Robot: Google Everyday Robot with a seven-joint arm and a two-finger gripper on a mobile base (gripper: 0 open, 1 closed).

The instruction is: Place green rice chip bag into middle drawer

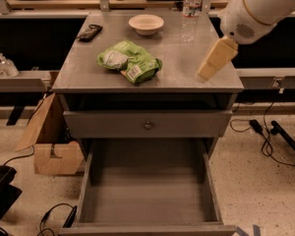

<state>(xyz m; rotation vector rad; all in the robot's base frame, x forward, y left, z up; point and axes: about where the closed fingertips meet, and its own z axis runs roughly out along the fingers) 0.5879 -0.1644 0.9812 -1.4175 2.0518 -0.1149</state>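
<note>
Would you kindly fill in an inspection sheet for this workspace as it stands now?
Surface: grey cabinet top, carrying four things.
Job's things: chip bag lies crumpled mid-top, not held; middle drawer is pulled out with nothing in it.
Clutter: bowl and water bottle at the back; black object back left.
Grippers: gripper hovers over the top's right side, apart from the bag, holding nothing.
Cables: black leads on the floor at right, more at lower left.
Surroundings: cardboard box left of the cabinet; knobbed drawer front shut.
</note>
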